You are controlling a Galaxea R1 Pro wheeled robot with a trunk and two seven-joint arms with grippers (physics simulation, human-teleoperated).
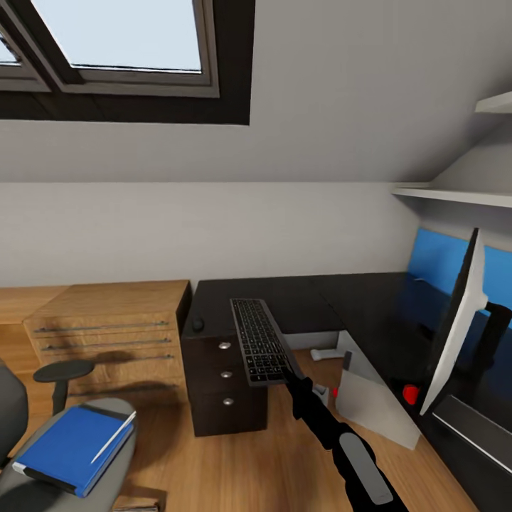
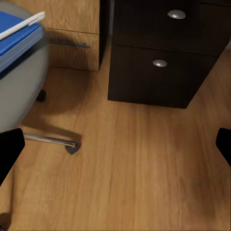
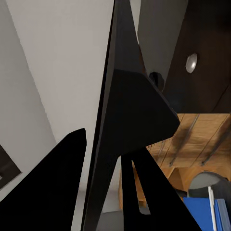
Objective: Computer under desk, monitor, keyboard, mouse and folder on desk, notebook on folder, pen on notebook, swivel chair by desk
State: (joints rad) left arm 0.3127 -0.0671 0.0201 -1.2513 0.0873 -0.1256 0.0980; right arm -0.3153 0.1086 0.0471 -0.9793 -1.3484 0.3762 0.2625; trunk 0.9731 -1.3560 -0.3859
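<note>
Keyboard (image 1: 259,341) held up over the worktop (image 1: 334,302), near end pinched in the right claw (image 1: 290,372), far end reaching toward 12 o'clock above the drawer unit (image 1: 224,384). In the right wrist view, keyboard (image 3: 108,120) seen edge-on as a thin dark slab, right claw clamped on it, one finger (image 3: 53,183) a black wedge against it; key side hidden there. Small dark mouse-like lump (image 1: 198,324) at 9 o'clock of the keyboard, too small to make out surely. Monitor (image 1: 455,320) stood edge-on at 3 o'clock, tilted, pale back showing, cut off by the frame edge. Computer (image 1: 373,398) on the floor under the worktop, partly hidden behind the arm. At 8 o'clock, swivel chair (image 1: 64,455) cut off at the corner, with the folder (image 1: 71,444) flat on its seat and the pen (image 1: 114,436) lying on top; notebook hard to tell apart. Left claw (image 2: 115,149) spread apart over bare wood floor (image 2: 134,173), fingertips (image 2: 9,149) only at the frame edges.
</note>
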